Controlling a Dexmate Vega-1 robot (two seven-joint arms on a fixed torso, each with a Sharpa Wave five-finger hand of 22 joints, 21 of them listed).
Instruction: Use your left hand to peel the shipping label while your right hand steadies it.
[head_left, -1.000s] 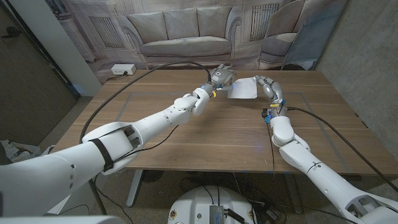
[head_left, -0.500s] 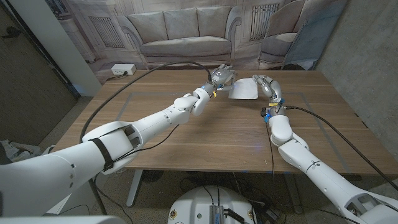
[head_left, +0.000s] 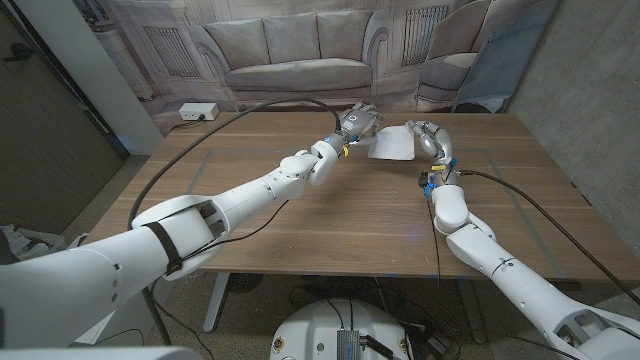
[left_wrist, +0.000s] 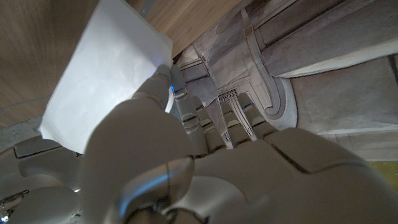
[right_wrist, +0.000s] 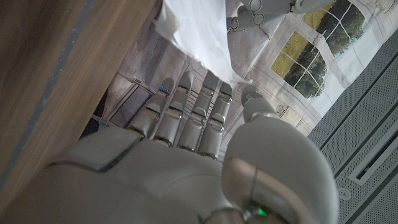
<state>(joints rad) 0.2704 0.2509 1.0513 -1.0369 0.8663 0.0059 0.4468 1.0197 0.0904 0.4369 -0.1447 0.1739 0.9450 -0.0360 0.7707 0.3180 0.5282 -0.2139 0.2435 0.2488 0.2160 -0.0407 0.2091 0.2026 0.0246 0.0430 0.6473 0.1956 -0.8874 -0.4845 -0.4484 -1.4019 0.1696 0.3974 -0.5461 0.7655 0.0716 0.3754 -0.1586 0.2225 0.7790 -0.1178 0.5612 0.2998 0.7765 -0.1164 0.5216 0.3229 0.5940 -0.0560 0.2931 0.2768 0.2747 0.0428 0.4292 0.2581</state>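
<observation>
White shipping label (head_left: 389, 146) lifted off wooden table (head_left: 300, 220); my left hand (head_left: 356, 122) pinches one edge, right hand (head_left: 428, 138) fingers (right_wrist: 186, 106) curled, not yet gripping opposite edge.

White rectangular paper shipping label sheet (head_left: 390, 146) hangs off the tabletop, tilted, pinched by the left hand at the far side, blank face showing.
</observation>
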